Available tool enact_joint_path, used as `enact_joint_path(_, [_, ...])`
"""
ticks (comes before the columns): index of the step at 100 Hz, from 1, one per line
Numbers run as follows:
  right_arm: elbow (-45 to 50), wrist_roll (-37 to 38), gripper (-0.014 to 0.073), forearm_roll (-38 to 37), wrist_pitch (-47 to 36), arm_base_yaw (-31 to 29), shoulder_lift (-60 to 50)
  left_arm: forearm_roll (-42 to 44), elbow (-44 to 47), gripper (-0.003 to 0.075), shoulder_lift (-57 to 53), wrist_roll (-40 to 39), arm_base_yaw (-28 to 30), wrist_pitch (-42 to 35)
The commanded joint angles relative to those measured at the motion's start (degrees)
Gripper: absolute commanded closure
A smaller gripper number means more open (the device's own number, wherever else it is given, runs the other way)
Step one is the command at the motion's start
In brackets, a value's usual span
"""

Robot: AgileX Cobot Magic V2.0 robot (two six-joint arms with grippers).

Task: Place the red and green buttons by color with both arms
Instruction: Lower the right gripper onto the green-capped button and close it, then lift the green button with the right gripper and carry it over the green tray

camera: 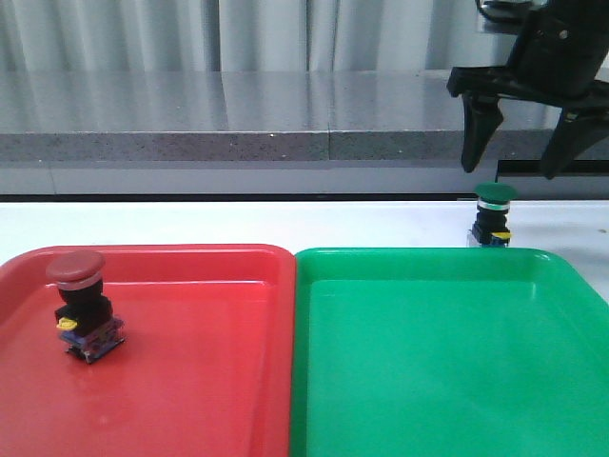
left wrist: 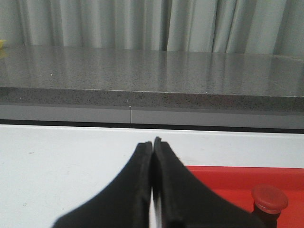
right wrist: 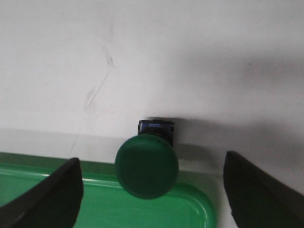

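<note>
The right gripper hangs above the green button with its two black fingers spread wide apart, holding nothing and touching nothing. In the right wrist view the fingers sit far out on either side of the green button, with clear space between each one and the round cap. The fingers are matte black, broad at the root and tapering to blunt claw-like tips.

The left gripper has its fingers pressed together, only a thin seam showing between them, and nothing is clamped there. They are smooth dark wedges that narrow to a shared point over the white tabletop.

The green button stands upright on the white tabletop, just behind the far rim of the green tray, outside it. Its cap is a smooth, domed mushroom head over a black body, with a yellow tab and a clear-blue base.

The red button stands inside the red tray, near its left side, slightly turned. It has a dull dark-red mushroom cap, a black body, a yellow tab and a bluish base. In the left wrist view its cap shows beside the closed fingers, over the red tray.

Both trays are glossy moulded plastic with rounded corners and raised rims, lying side by side with rims touching. The tabletop bears faint scuff marks. Behind runs a speckled grey stone-like ledge before pale pleated curtains.
</note>
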Motion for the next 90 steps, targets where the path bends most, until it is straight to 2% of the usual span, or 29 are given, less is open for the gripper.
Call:
enact_joint_path(1, [-4.39, -0.49, -0.0011, 0.54, 1.35, 0.07, -0.03, -0.37, 0.62, 0.0741, -1.49, 0.21, 0.03, -4.90])
enact_joint_path(12, [-6.04, -0.49, 0.0007, 0.67, 2.44, 0.07, 2.69, -0.37, 0.62, 0.0741, -1.49, 0.21, 0.03, -4.90])
enact_joint_path(19, [-6.30, -0.49, 0.0053, 0.67, 2.15, 0.07, 3.49, -0.37, 0.62, 0.0741, -1.49, 0.21, 0.03, -4.90])
enact_joint_path(43, [-6.30, -0.49, 0.0359, 0.67, 1.53, 0.00, 3.75, -0.37, 0.62, 0.0741, -1.49, 0.21, 0.03, -4.90])
enact_joint_path(52, [-6.58, -0.49, 0.0426, 0.67, 1.53, 0.00, 3.75, -0.37, 0.62, 0.0741, -1.49, 0.21, 0.03, -4.90])
enact_joint_path(68, [-7.76, -0.49, 0.0440, 0.67, 2.11, 0.00, 1.81, -0.37, 0.62, 0.0741, -1.49, 0.21, 0.03, -4.90])
enact_joint_path(90, [-7.78, -0.49, 0.0440, 1.03, 5.87, 0.07, -6.80, -0.37, 0.62, 0.0741, -1.49, 0.21, 0.03, -4.90])
